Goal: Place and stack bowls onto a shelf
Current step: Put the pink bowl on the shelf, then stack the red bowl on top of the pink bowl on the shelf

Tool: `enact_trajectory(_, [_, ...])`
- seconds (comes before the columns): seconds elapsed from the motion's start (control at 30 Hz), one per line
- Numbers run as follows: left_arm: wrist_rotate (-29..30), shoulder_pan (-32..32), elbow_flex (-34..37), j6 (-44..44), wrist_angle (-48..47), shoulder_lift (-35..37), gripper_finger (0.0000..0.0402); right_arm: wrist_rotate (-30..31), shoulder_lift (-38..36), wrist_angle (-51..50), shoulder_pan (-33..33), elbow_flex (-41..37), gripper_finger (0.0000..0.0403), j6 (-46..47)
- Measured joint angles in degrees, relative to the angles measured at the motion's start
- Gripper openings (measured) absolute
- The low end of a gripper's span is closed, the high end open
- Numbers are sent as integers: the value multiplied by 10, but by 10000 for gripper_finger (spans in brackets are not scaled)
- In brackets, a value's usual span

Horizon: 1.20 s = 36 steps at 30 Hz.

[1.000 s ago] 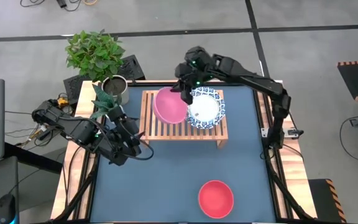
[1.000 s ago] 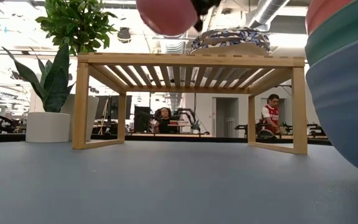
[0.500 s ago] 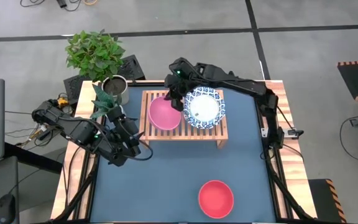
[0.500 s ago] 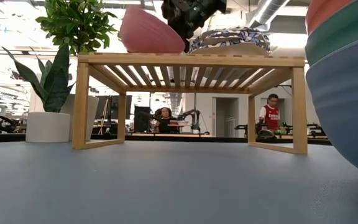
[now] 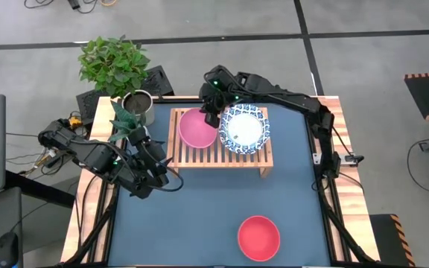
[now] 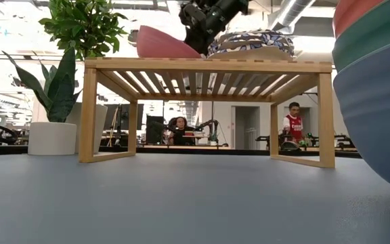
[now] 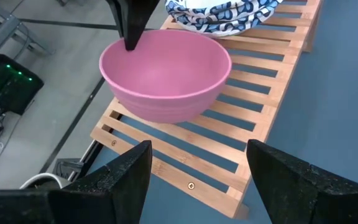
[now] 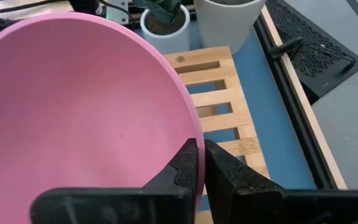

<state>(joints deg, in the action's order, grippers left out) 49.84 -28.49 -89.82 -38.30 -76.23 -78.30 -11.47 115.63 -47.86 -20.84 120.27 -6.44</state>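
Step in hand: the right gripper point(image 5: 211, 113) was setting the pink bowl point(image 5: 197, 129) down on the shelf point(image 5: 267, 158), fingers pinched on the bowl's rim at the side toward the far edge of the table.
Bowl position: it sat on the slats at the shelf's left end, just beside the blue-patterned bowls point(image 5: 245, 128); whether it rested fully flat, I could not tell.
Next move: by my read, the fingers needed to part and lift straight up clear of the rim, without dragging the bowl.
Left gripper: the left gripper point(image 5: 159, 168) hovered near the table's left edge, fingers spread wide, holding nothing.
Bowl count: one pink on the shelf; a patterned stack there, number hidden; one stack at the near edge, red bowl point(image 5: 258, 237) on top, with green and blue showing beneath it in the low view.
Shelf count: one.
Plants: two by the far left corner.
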Motion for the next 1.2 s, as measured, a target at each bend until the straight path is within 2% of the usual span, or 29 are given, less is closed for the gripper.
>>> enact_trajectory(0.27, [0, 0, 0, -1, 0, 0, 251, -2, 0, 5, 1, 0, 50, 0])
enact_trajectory(0.37, [0, 0, 0, -1, -2, 0, 251, -2, 0, 4, 1, 0, 64, 3])
enact_trajectory(0.7, [0, 0, 0, -1, -4, 0, 251, -3, 0, 8, -2, 0, 197, 19])
enact_trajectory(0.8, [0, 0, 0, -1, -4, 0, 251, -3, 0, -1, -2, 9, 221, 19])
enact_trajectory(0.97, [0, 0, 0, -4, -13, 0, 251, -3, -6, -34, -2, 61, 226, 19])
enact_trajectory(1.1, [0, 0, 0, -17, -22, 0, 251, -2, -6, -151, 6, 142, 220, 22])
enact_trajectory(1.2, [0, -5, 0, -26, -29, 0, 251, -2, -32, -212, 25, 137, 219, 43])
